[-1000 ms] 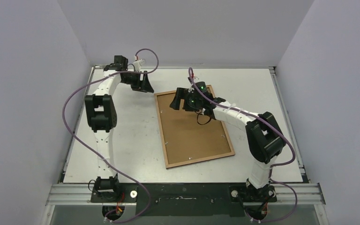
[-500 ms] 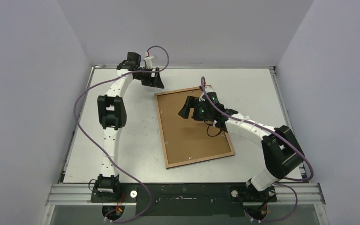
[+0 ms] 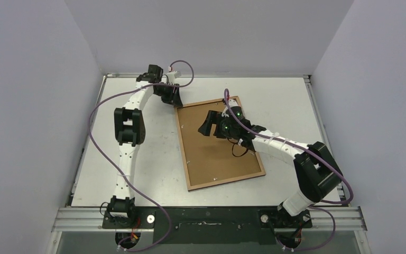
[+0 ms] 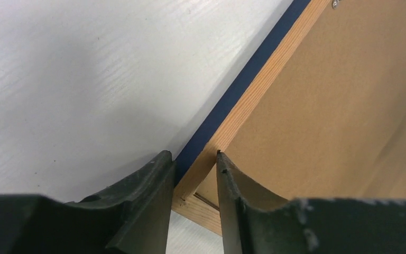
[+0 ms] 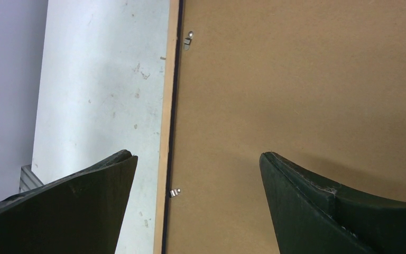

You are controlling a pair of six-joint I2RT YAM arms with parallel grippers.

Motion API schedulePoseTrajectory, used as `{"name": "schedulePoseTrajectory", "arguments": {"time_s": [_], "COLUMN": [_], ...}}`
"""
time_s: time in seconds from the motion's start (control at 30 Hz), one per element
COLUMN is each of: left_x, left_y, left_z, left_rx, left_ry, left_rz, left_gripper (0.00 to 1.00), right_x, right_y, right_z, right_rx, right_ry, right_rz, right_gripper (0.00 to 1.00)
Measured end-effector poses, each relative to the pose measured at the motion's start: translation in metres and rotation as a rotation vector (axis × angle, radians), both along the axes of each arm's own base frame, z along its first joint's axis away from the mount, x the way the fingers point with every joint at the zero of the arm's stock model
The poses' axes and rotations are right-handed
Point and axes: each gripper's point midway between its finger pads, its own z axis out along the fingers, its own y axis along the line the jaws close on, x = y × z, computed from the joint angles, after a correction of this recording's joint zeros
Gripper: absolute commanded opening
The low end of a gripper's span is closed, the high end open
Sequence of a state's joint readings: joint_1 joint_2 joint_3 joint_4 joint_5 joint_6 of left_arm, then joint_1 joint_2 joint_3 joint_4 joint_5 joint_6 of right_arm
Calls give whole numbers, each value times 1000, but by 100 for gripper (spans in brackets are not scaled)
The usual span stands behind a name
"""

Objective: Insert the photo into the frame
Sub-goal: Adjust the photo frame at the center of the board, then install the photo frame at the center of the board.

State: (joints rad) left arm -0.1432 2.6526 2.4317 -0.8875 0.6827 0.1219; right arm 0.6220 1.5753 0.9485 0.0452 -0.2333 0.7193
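The frame (image 3: 182, 143) lies back-up on the table, its light wood rim around a brown backing board (image 3: 219, 153). My left gripper (image 3: 173, 100) is at the frame's far left corner. In the left wrist view its jaws (image 4: 191, 156) sit close on either side of the wooden rail (image 4: 254, 90), with the dark blue side (image 4: 227, 100) against the outer finger. My right gripper (image 3: 207, 124) is open and empty above the backing board (image 5: 296, 79), near the frame's left rail (image 5: 168, 106). The photo is out of view.
Small metal clips (image 5: 188, 39) (image 5: 175, 193) hold the board along the left rail. White table (image 3: 137, 159) lies left of the frame, with grey walls on three sides. Purple cables loop over both arms.
My left gripper has moved right and down onto the frame's far left corner. My right gripper has shifted slightly right over the backing board.
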Motion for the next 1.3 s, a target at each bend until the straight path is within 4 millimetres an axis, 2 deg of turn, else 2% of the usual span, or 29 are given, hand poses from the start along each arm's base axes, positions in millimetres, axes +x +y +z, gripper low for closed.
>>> {"name": "schedulePoseTrajectory", "arguments": {"time_s": [0.2, 0.3, 0.43, 0.6, 0.7, 1.0, 1.13, 1.3], "left_x": [-5, -15, -43, -83, -95, -99, -99, -99], "left_y": [2, 5, 11, 24, 31, 33, 33, 33], "left_z": [0, 1, 0, -2, -2, -2, -2, -2], "left_rx": [13, 21, 34, 36, 33, 31, 30, 31], "left_ry": [1, 11, 65, 152, 181, 187, 188, 185], "left_rz": [-19, -37, -57, -57, -47, -41, -40, -40], "left_gripper": [14, 11, 10, 10, 10, 10, 10, 10], "right_x": [-8, -10, -8, -16, -17, -18, -23, -27], "right_y": [21, 37, 67, 97, 111, 136, 139, 141], "right_z": [-5, -12, -20, -37, -43, -47, -56, -58], "right_rx": [9, 9, 19, 29, 36, 75, 69, 73], "right_ry": [3, 16, 15, 41, 47, 49, 70, 77], "right_rz": [52, 82, 133, 199, 225, 282, 293, 298], "right_gripper": [90, 90, 90, 90, 90, 90, 90, 90]}}
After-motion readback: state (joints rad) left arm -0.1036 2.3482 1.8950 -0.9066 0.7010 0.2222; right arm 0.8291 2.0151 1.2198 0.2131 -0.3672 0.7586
